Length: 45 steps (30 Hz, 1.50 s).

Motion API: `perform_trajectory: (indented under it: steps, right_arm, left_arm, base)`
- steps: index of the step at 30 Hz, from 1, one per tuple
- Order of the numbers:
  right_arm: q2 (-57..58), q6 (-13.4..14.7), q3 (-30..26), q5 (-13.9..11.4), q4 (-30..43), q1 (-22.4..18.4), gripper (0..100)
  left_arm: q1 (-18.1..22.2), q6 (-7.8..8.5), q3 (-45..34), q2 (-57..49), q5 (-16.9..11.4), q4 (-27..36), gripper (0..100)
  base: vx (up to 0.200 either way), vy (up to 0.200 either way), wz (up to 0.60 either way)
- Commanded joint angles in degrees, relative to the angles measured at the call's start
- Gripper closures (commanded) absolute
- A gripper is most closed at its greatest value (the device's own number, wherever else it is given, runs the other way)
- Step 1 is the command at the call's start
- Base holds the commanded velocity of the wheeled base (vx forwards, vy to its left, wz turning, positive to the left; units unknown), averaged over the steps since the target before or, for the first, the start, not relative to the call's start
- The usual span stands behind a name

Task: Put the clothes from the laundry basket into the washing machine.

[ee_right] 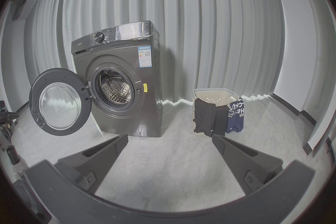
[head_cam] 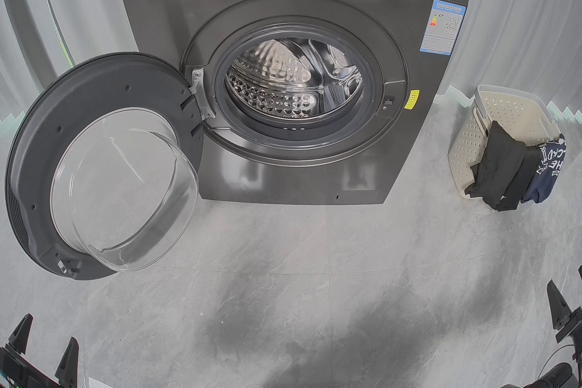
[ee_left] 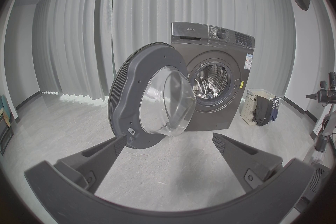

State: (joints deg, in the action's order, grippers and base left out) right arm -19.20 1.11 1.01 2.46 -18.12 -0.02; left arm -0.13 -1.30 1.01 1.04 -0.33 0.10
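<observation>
A grey front-loading washing machine (head_cam: 291, 74) stands ahead with its round door (head_cam: 103, 165) swung wide to the left and its steel drum (head_cam: 294, 80) bare inside. To its right sits a cream laundry basket (head_cam: 515, 113) with black clothes (head_cam: 500, 168) and a navy printed garment (head_cam: 545, 171) draped over its front rim. My left gripper (head_cam: 43, 347) hangs low at the near left, open, holding nothing. My right gripper (ee_right: 169, 146) hangs low at the near right, open, well short of the basket (ee_right: 213, 95).
Grey marble-look floor (head_cam: 327, 286) stretches between me and the machine. Pale pleated curtains (ee_left: 105, 25) line the wall behind. The open door (ee_left: 147, 95) juts into the left side of the floor space.
</observation>
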Motion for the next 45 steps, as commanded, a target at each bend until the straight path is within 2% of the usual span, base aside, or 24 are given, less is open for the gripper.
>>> perform_trajectory:
  steps: [1,4,13,15,18,22,26,27,45]
  right_arm:
    - [14.5,0.0,-1.0,-0.4,8.8,-1.0,0]
    - [19.2,0.1,-0.9,-0.7,14.5,-0.3,0]
    - [19.2,-0.1,-1.0,-0.6,14.1,0.5,0]
    - [19.2,-0.1,-0.9,-1.8,18.8,0.6,0]
    - [19.2,-0.7,-0.7,-2.6,18.9,0.4,0]
    - [19.2,0.3,-0.9,-1.9,18.6,0.5,0]
    - [19.2,-0.2,-0.9,-2.4,18.5,0.5,0]
    - [19.2,-0.8,-0.9,-2.6,18.6,0.5,0]
    - [19.2,-0.8,-0.9,-2.6,18.6,0.5,0]
  left_arm:
    - [0.0,-0.01,-0.9,-1.0,0.0,0.0,0]
    - [0.0,-0.01,-0.9,-1.0,0.0,0.0,0]
    - [0.0,-0.10,-0.9,-1.0,0.0,0.0,0]
    - [0.0,-0.01,-0.9,-1.0,0.0,0.0,0]
    - [0.0,-0.01,-0.9,-1.0,0.0,0.0,0]
    - [0.0,0.07,-0.9,-1.0,0.0,0.0,0]
    - [0.0,0.25,-0.9,-1.0,0.0,0.0,0]
    - [0.0,0.07,-0.9,-1.0,0.0,-0.1,0]
    - [0.0,0.07,-0.9,-1.0,0.0,-0.1,0]
  base:
    - [0.000,0.000,0.00]
    - [0.000,0.000,0.00]
    - [0.000,0.000,0.00]
    - [0.000,0.000,0.00]
    - [0.000,0.000,0.00]
    - [0.000,0.000,0.00]
    - [0.000,0.000,0.00]
    - [0.000,-0.200,0.00]
    - [0.000,-0.200,0.00]
